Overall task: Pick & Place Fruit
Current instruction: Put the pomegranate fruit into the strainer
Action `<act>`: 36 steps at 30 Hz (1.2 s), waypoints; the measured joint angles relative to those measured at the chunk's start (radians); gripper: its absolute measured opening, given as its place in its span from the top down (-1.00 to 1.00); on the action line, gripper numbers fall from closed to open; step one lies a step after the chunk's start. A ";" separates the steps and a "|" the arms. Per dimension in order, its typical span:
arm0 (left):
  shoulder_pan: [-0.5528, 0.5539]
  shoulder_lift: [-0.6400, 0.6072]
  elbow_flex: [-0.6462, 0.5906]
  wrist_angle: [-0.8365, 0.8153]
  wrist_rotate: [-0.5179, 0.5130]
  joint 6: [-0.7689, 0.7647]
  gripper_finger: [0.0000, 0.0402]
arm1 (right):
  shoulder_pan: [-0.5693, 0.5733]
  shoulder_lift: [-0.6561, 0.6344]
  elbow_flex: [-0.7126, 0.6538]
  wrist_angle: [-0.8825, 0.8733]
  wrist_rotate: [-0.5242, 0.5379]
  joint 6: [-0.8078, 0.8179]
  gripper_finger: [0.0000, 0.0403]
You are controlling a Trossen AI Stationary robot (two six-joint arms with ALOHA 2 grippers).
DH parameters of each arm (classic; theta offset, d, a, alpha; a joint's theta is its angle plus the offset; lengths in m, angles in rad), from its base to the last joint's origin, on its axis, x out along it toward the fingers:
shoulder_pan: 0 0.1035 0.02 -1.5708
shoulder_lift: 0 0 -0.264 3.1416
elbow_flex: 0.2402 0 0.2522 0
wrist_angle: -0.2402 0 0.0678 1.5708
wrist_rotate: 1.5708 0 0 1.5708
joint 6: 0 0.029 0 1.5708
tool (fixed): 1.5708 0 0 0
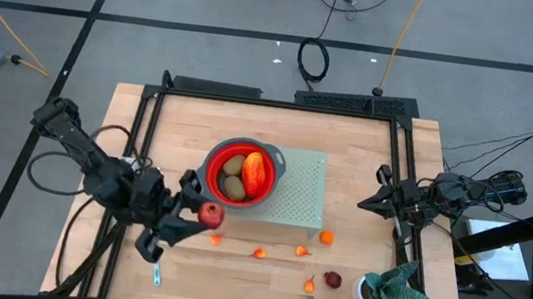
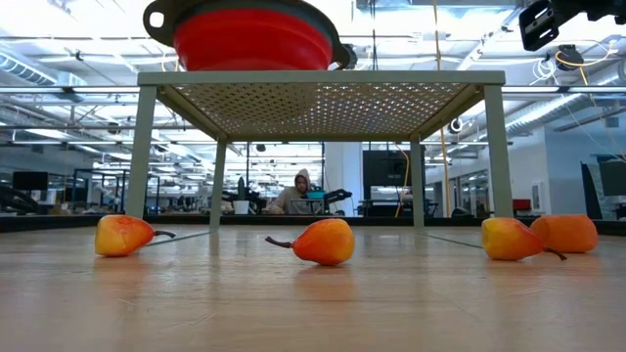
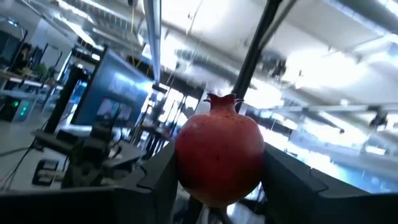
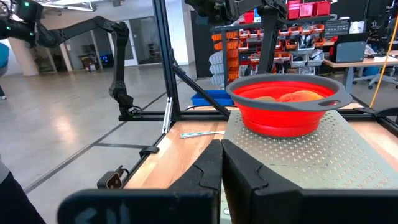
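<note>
My left gripper [image 1: 201, 212] is shut on a dark red round fruit [image 1: 211, 214], just near-left of the red bowl [image 1: 242, 172]. The bowl stands on a grey-green perforated stand [image 1: 304, 192] and holds two brownish-green kiwis [image 1: 234, 178] and a longer red-orange piece [image 1: 257, 172]. Another dark red round fruit [image 1: 332, 279] and several tiny orange pieces [image 1: 260, 253] [image 2: 325, 242] lie on the table near the stand. My right gripper [image 4: 221, 163] is shut and waits at the table's right side [image 1: 371, 202], touching nothing. My left gripper holds the dark red fruit by its round body [image 3: 219, 155], pinched between the two fingers [image 3: 158, 183], one on each side. The fingers reach in from the table's left. The fruit is lifted clear of the table, and its crown [image 3: 222, 99] points up.
A silver knife [image 1: 156, 276] lies near the table's near-left edge, below my left gripper. A green leafy plant in a white pot [image 1: 386, 292] stands at the near-right corner. A black frame runs along the table's edges. Bare wood shows between the stand and the near edge.
</note>
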 joint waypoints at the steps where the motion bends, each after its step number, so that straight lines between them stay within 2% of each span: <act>1: 0.000 0.000 0.000 0.020 0.000 0.000 0.03 | 0.000 0.000 0.000 0.000 0.000 0.000 1.00; 5: 0.000 0.000 0.000 0.053 0.000 -0.006 0.00 | 0.000 0.000 0.000 0.000 0.001 0.000 1.00; 10: 0.000 0.000 0.000 0.051 0.001 -0.008 0.06 | 0.000 0.000 0.000 0.000 0.002 0.000 1.00; 15: 0.000 0.000 0.000 -0.010 -0.027 0.013 0.08 | 0.000 0.000 0.000 0.000 0.002 0.000 1.00; 17: -0.001 0.000 0.000 -0.085 -0.110 0.013 0.07 | 0.000 0.000 0.000 0.000 0.002 0.000 1.00; 21: 0.001 0.000 0.000 -0.292 -0.339 0.000 0.06 | 0.000 0.000 0.000 0.000 0.002 0.000 1.00; 25: 0.000 0.000 0.000 -0.433 -0.479 -0.009 0.06 | 0.000 0.000 0.000 -0.001 0.002 0.000 1.00; 30: 0.000 0.000 0.000 -0.487 -0.616 0.057 0.06 | 0.000 0.000 0.000 -0.001 0.003 0.000 1.00; 36: 0.000 0.000 0.000 -0.484 -0.812 0.296 0.06 | 0.000 0.000 0.000 -0.001 0.003 0.000 1.00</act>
